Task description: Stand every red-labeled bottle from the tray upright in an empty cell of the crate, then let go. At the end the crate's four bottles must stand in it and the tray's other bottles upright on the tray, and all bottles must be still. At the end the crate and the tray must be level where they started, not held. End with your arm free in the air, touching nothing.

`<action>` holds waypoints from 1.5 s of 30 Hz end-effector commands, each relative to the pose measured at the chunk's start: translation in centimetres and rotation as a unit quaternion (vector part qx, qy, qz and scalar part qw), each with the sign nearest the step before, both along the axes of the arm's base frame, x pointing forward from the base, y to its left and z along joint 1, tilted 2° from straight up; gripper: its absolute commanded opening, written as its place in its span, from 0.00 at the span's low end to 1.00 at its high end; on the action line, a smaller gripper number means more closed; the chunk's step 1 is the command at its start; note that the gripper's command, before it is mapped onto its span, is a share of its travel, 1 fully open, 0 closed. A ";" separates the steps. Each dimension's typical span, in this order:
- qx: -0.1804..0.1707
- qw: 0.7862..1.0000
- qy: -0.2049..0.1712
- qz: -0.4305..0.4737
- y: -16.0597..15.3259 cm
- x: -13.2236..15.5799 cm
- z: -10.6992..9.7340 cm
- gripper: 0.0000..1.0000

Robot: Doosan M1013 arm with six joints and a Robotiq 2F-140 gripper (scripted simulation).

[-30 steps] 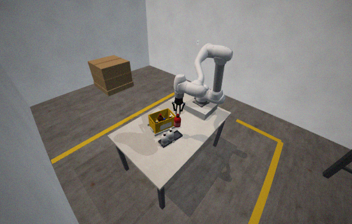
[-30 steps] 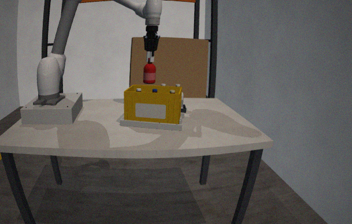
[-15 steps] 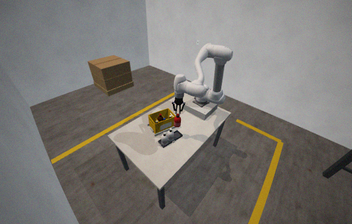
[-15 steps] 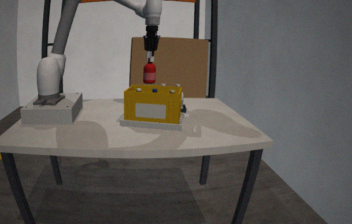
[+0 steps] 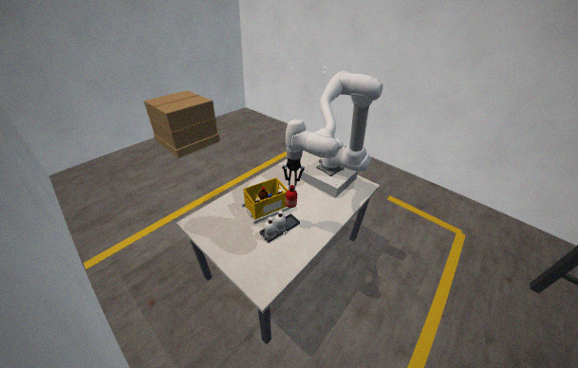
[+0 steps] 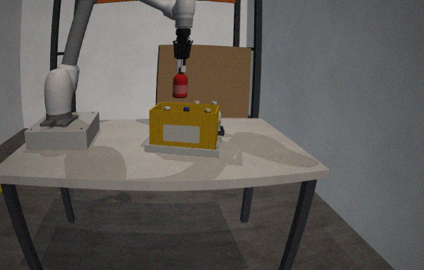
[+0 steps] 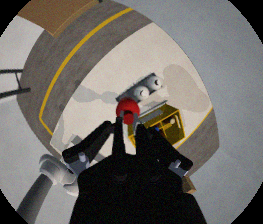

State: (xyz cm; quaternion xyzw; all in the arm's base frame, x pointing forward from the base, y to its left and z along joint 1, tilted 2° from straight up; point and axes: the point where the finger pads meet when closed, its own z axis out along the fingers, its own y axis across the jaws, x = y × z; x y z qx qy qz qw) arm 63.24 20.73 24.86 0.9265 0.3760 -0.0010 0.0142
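My gripper (image 6: 181,66) is shut on the neck of a red-labeled bottle (image 6: 180,85) and holds it upright in the air, above the top of the yellow crate (image 6: 183,126). In the top view the gripper (image 5: 292,182) and the bottle (image 5: 290,196) hang just beside the crate's (image 5: 266,197) right side. Several bottle caps show above the crate's rim (image 6: 186,108). The dark tray (image 5: 279,228) in front of the crate carries two white bottles (image 5: 275,225), both upright. In the wrist view the bottle's red body shows at my fingertips, with the crate (image 7: 160,124) below.
The crate stands on a pale base plate (image 6: 182,149) on the white table. The arm's grey pedestal (image 5: 330,177) is at the table's back corner. A cardboard box (image 5: 181,121) stands on the floor far off. Yellow floor lines run around the table.
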 end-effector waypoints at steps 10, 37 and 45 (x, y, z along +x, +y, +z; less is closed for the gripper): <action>0.000 1.000 0.000 0.000 0.0 0.0 0.7 0.00; 0.000 1.000 0.000 0.000 0.0 0.0 0.8 0.00; 0.000 1.000 0.000 0.000 0.0 0.0 0.8 0.00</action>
